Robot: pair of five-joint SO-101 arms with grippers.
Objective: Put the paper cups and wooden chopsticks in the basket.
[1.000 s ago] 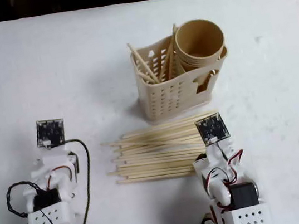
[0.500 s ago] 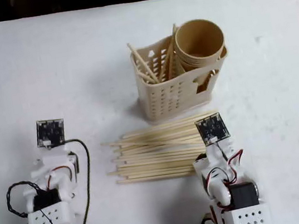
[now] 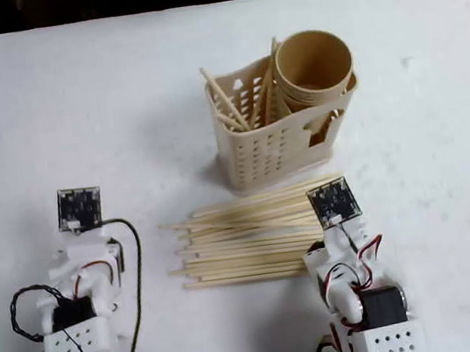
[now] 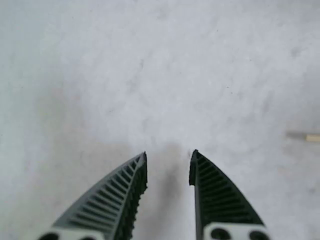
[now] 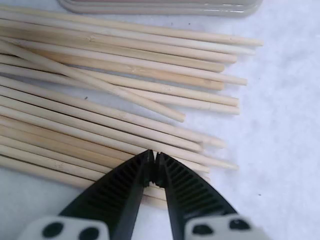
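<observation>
Right claw (image 5: 154, 156) pinched shut above the loose chopsticks (image 5: 100, 95); left claw (image 4: 168, 156) parted.
Next, I'd say: open, grab sticks, carry to basket (image 3: 275, 148) at twelve o'clock.

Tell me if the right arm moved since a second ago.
No. The right arm keeps its place over the chopsticks, same gap to the basket in the high view.

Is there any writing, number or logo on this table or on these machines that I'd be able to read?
No text here can be read.
basket, paper cups, wooden chopsticks: plain, no print.
left arm's circuit board: pale specks that may be markings, too small to read.
right arm's circuit board: the same, too small to read.
</observation>
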